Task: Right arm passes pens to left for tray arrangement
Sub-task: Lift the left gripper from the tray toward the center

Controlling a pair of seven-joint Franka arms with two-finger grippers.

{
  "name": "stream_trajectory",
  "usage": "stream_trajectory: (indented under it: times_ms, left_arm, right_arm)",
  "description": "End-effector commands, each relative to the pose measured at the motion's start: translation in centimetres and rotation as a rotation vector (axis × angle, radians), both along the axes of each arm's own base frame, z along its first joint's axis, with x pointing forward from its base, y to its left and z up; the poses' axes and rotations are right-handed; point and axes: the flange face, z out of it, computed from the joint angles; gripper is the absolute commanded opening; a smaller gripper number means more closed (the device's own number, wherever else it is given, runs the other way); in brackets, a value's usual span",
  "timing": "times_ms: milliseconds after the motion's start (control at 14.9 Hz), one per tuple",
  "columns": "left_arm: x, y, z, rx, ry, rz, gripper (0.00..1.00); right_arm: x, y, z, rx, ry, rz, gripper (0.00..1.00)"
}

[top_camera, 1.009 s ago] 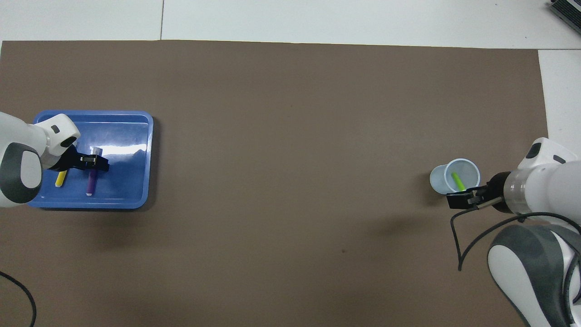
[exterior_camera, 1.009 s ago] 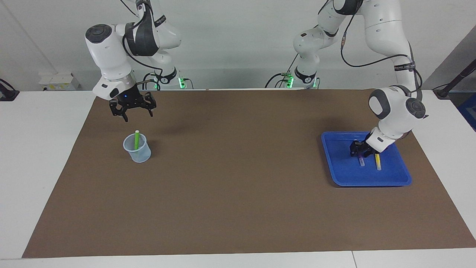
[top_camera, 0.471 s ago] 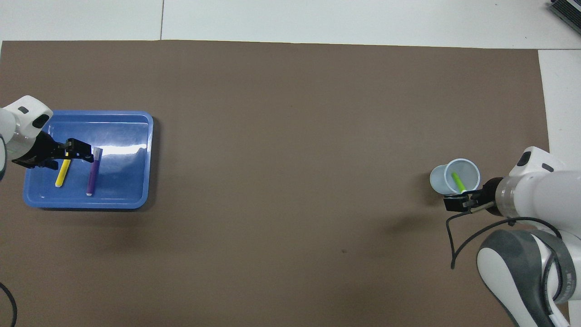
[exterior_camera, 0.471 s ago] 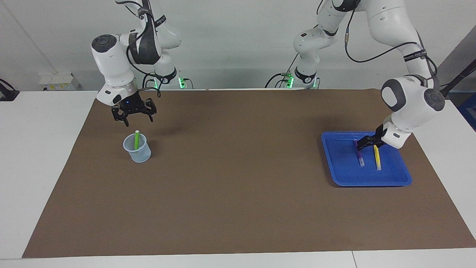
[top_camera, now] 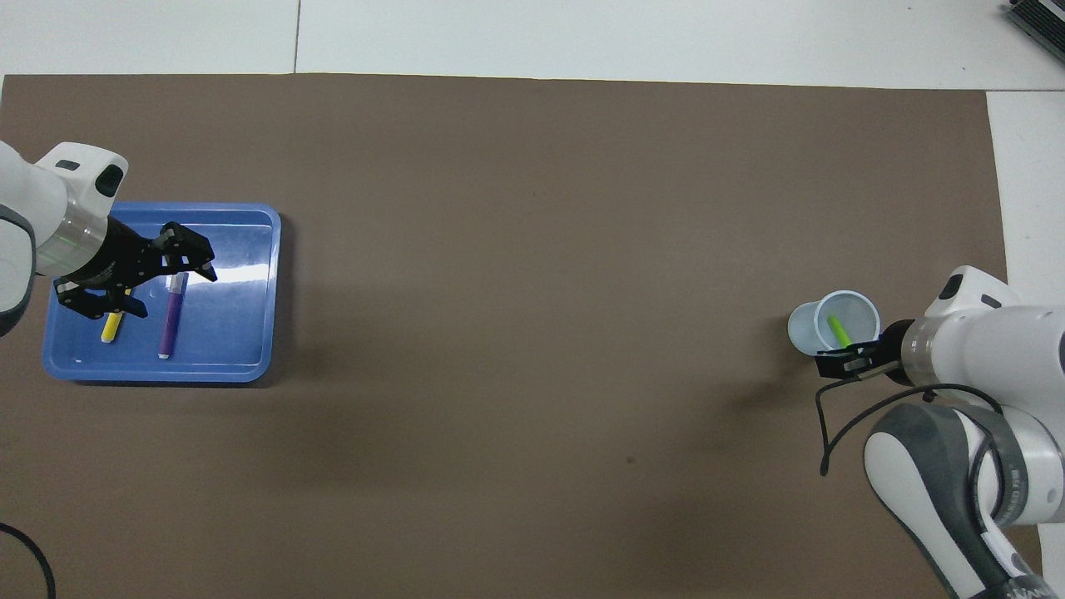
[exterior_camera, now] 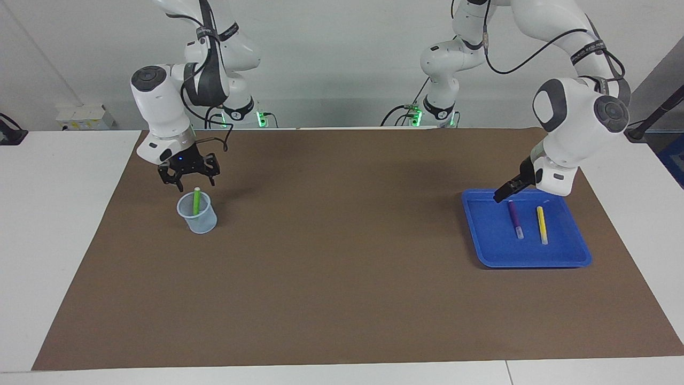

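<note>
A bright blue tray [exterior_camera: 526,259] is seen, a purple pen [exterior_camera: 515,218] and a yellow pen [exterior_camera: 542,224] laid in it; a green pen [exterior_camera: 196,201] is shown in a pale blue cup [exterior_camera: 200,219]; brown mat [exterior_camera: 342,267].

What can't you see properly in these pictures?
- Green pen: its lower end is blurred by the translucent cup in the facing view.
- Yellow pen: the open left gripper covers its upper part in the overhead view.
- Right gripper: whether it touches the green pen; too small.
</note>
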Motion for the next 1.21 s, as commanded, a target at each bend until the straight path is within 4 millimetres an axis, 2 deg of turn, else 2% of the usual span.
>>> stream_trajectory:
  times_ms: [0, 202, 336, 471, 606, 875, 1009, 1144]
  left_arm:
    - [-1.3, -2.1, 2.2, -0.040, 0.025, 0.113, 1.00]
    - [-2.4, -5.2, 5.5, -0.068, -0.020, 0.147, 1.00]
    - [-3.5, -6.0, 8.3, -0.114, -0.060, 0.166, 1.00]
    - [-4.7, -7.4, 10.7, -0.139, -0.072, 0.259, 1.00]
    - [-5.2, -9.8, 11.3, -0.173, -0.048, 0.362, 1.00]
    - [-7.7, -16.3, 13.7, -0.174, -0.028, 0.496, 1.00]
    - [-8.8, -17.7, 16.1, -0.213, -0.030, 0.537, 1.00]
    - [-9.2, -18.5, 17.1, -0.260, 0.007, 0.602, 1.00]
  right_arm:
    - [0.0, -0.6, -0.5, -0.017, -0.005, 0.017, 0.88]
    - [0.0, -0.6, -0.5, -0.017, -0.002, 0.019, 0.84]
    - [-0.1, -0.6, -0.6, -0.016, 0.000, 0.017, 0.79]
    - [0.0, -0.6, -0.9, -0.017, 0.006, 0.017, 0.75]
    - [0.0, -0.6, -0.9, -0.017, 0.006, 0.017, 0.74]
    - [-0.2, -0.6, -1.8, -0.017, 0.023, 0.018, 0.73]
    - [-0.2, -0.6, -1.8, -0.017, 0.023, 0.017, 0.68]
    - [-0.2, -0.6, -1.8, -0.018, 0.023, 0.020, 0.62]
